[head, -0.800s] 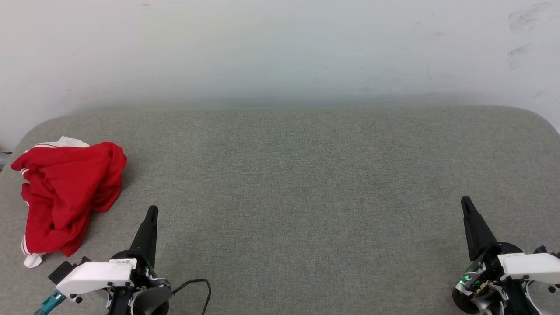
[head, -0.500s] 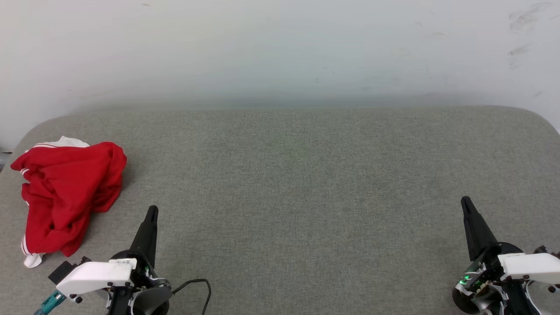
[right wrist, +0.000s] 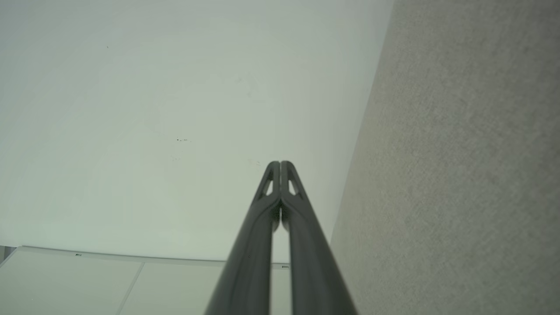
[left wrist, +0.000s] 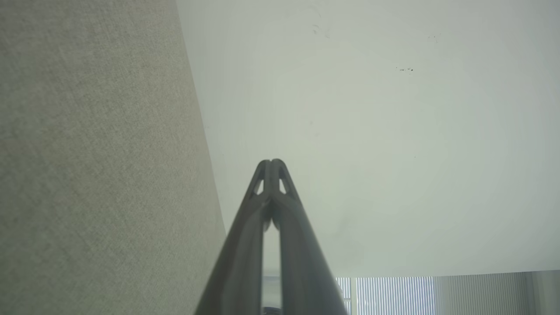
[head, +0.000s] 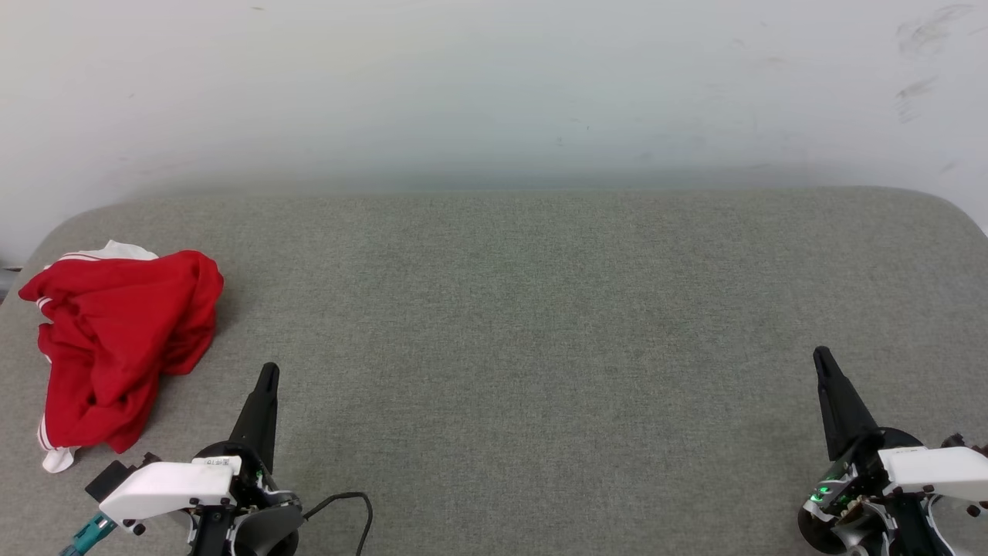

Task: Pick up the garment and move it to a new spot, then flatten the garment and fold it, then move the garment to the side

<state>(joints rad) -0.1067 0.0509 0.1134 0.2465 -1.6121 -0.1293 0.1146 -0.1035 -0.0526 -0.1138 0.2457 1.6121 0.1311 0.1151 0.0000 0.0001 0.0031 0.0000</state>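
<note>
We see a wide grey fabric table (head: 540,309) below a scuffed white wall (head: 494,93). Crumpled at the table's left edge lies the red garment (head: 116,340) with white striped trim, its front lost in folds. Our dark left gripper (head: 268,372) rests near it, not touching; the right gripper (head: 821,357) is well apart. Wrist views show both finger pairs pressed together, empty.

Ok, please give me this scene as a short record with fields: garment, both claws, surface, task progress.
garment: red with white trim, crumpled in a heap near the surface's left edge
left claw: shut, empty, beside the heap, not touching it
right claw: shut, empty, at the far right
surface: grey fabric, flat
progress: garment not yet picked up
</note>
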